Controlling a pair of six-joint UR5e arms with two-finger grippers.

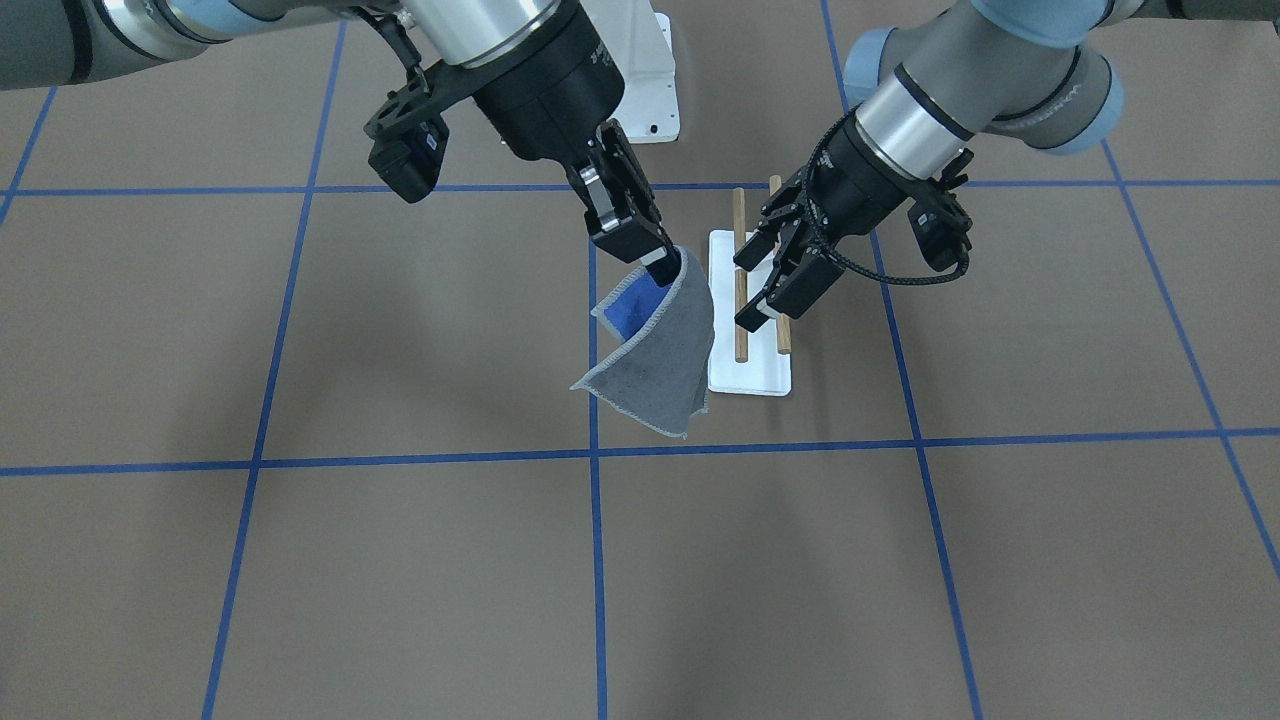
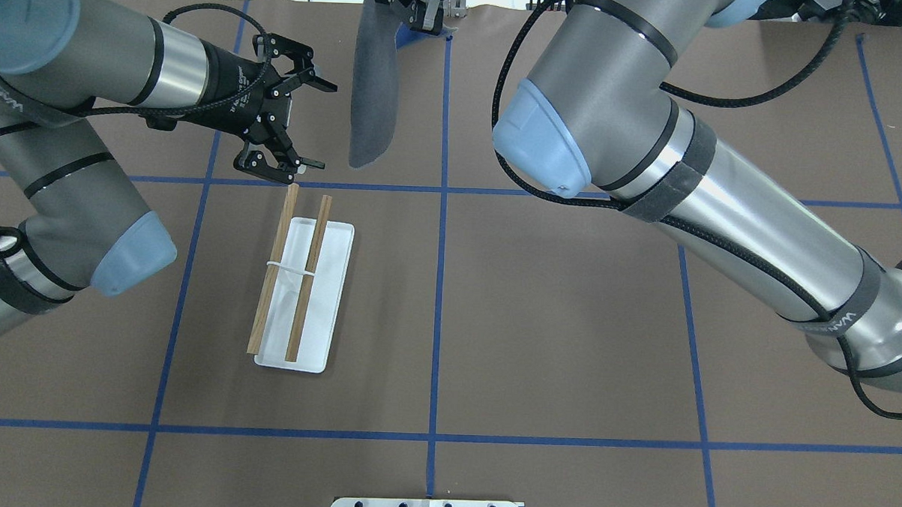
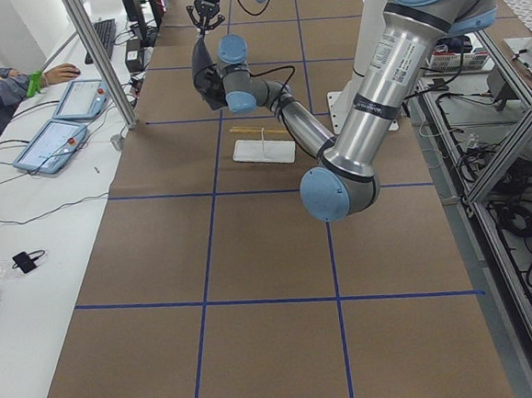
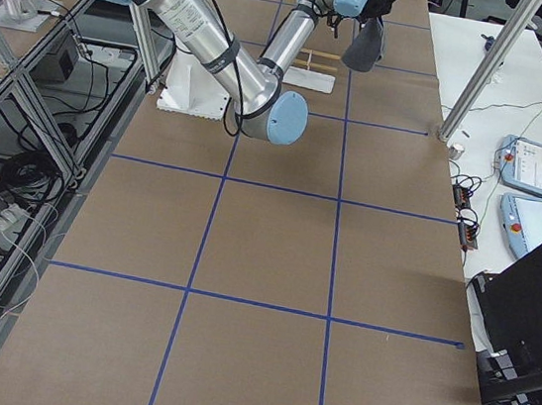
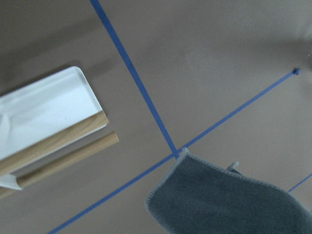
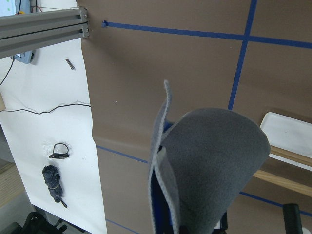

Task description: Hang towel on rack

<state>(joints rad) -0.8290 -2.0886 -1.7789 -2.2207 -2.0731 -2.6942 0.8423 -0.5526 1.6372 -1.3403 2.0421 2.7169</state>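
- Front view: the right gripper [image 1: 658, 264] pinches the towel [image 1: 655, 350] aloft beside the rack [image 1: 741, 345]. The towel's blue face shows here and, a little, overhead.
- Overhead: the left gripper [image 2: 320, 127] is spread wide and empty, near the rack.

— The towel [image 1: 655, 370], what colours?
— Dk grey outside, bright blue inside, pale stitched edge.
— And the rack [image 2: 309, 278]?
— Lt-brown wood rods [image 2: 267, 292], white base [image 2: 330, 279]. The table [image 1: 400, 330] is brown w/ a blue tape grid [image 1: 596, 560].

Small square grey-and-blue cloth towel [image 1: 655, 355]: fuzzy, matt, pale stitched edging. Two light-brown wooden dowel rods [image 2: 263, 307]: smooth, matt. White rectangular base plate [image 2: 334, 279]: smooth, faintly glossy. Brown paper table cover [image 1: 400, 330]: matt.
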